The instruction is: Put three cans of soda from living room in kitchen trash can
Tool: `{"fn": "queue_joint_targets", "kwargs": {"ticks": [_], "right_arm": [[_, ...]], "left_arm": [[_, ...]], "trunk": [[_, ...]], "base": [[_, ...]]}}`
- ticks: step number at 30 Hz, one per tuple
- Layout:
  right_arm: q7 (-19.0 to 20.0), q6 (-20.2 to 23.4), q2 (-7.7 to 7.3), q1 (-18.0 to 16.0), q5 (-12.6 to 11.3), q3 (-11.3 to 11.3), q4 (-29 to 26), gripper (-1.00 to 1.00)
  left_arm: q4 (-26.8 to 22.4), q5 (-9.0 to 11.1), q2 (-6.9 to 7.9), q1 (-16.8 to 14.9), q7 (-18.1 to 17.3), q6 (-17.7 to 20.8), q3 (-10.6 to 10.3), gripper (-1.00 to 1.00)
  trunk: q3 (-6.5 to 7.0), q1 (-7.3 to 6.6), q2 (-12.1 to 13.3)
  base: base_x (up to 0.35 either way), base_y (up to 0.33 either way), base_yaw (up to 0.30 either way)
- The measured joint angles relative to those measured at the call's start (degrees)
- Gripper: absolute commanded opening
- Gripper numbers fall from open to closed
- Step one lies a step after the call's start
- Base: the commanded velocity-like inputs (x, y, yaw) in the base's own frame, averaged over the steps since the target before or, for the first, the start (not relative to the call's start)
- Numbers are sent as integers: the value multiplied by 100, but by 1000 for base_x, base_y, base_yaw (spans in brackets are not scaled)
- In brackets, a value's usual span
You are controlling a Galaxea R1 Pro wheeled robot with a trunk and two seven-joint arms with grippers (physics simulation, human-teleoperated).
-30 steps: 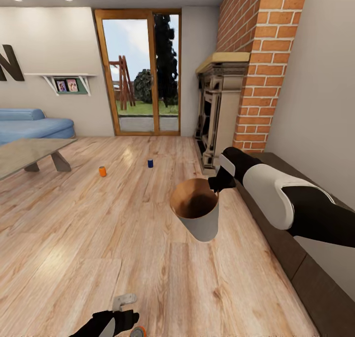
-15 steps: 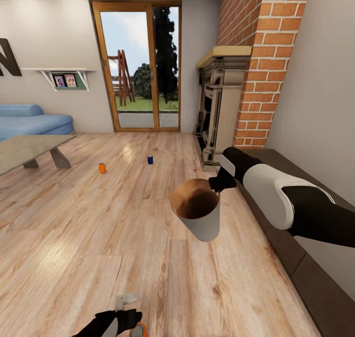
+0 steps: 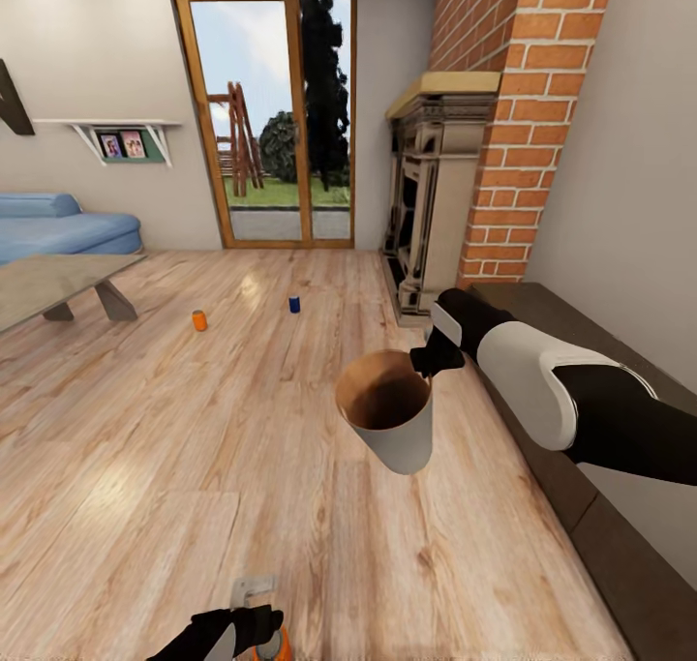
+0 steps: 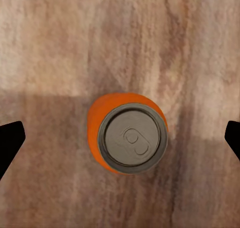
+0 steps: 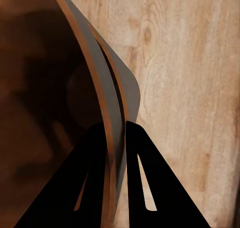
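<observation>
the right gripper (image 5: 116,138) is clamped on the rim of the tash can (image 3: 385,419), which hangs tilted above the wooden floor (image 3: 194,429). the left gripper (image 4: 120,140) is spread wide, with one orange can (image 4: 127,133) upright on the floor between its fingers (image 4: 10,140). a second orange can (image 3: 198,320) and the blue can (image 3: 294,303) stand further away, near the glass doors (image 3: 271,119).

I count three soda cans on the floor — two orange cans, one far off (image 3: 198,320) and one by my left arm (image 4: 128,138), and one blue can (image 3: 293,303). There is one trash can (image 3: 387,419), one sofa (image 3: 58,230), one low table (image 3: 48,284) and one fireplace (image 3: 426,206) — plus two framed photos (image 3: 122,144) on one wall shelf.
</observation>
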Motion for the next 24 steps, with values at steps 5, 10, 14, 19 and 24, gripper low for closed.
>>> {"fn": "queue_joint_targets", "kwargs": {"ticks": [5, 10, 14, 19, 24], "right_arm": [[1, 0, 3, -2, -34, -32, -5, -100], [1, 0, 1, -2, -33, -28, -5, -100], [0, 0, 0, -2, -10, -11, -5, -100], [1, 0, 0, -2, -40, -44, -10, -100], [0, 0, 0, 0, -26, -35, -8, -100]], "left_arm": [[0, 0, 5, 0, 1, -80, 0, 100], [0, 0, 5, 0, 1, -157, 0, 100], [0, 0, 0, 0, 1, -313, 0, 100], [0, -7, -12, -1, 1, -444, 0, 100], [0, -8, -15, 0, 1, -524, -3, 100]], "trunk": [[-67, 7, -5], [-67, 7, -5], [-67, 7, -5], [-67, 7, -5], [-177, 21, -11]], "base": [[0, 0, 0], [0, 0, 0], [0, 0, 0], [0, 0, 0], [0, 0, 0]]}}
